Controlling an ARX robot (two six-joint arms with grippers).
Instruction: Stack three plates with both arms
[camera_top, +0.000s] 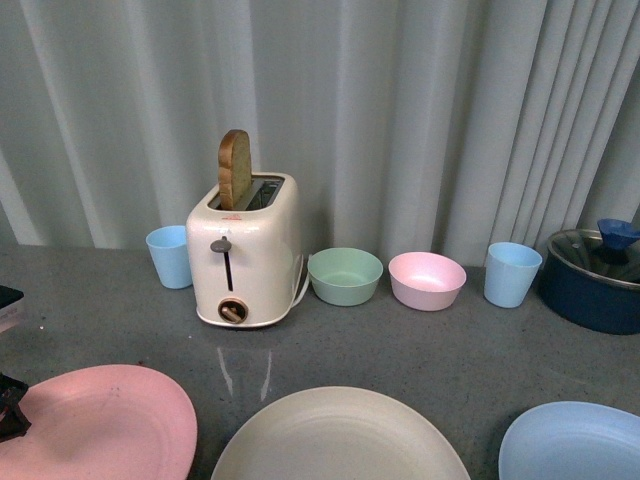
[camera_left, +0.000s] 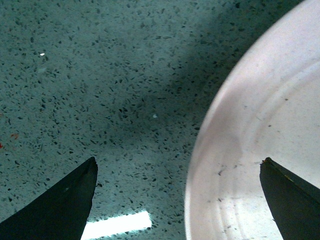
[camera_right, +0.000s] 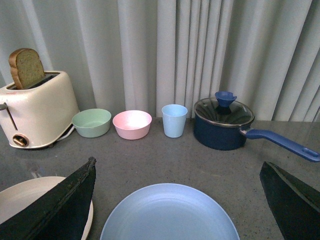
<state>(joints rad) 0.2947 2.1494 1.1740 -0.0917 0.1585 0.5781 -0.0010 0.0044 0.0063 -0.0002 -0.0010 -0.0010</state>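
Pink plate (camera_left: 260, 130) rim between spread left jaws; right jaws spread near blue plate (camera_right: 170, 215)

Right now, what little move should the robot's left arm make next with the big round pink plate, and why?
Probably lower the left gripper and close it on the rim of the round matte pink plate. Its open jaws straddle that rim, one side over the plate, one over the speckled grey table, and the plate lies flat, not yet lifted.
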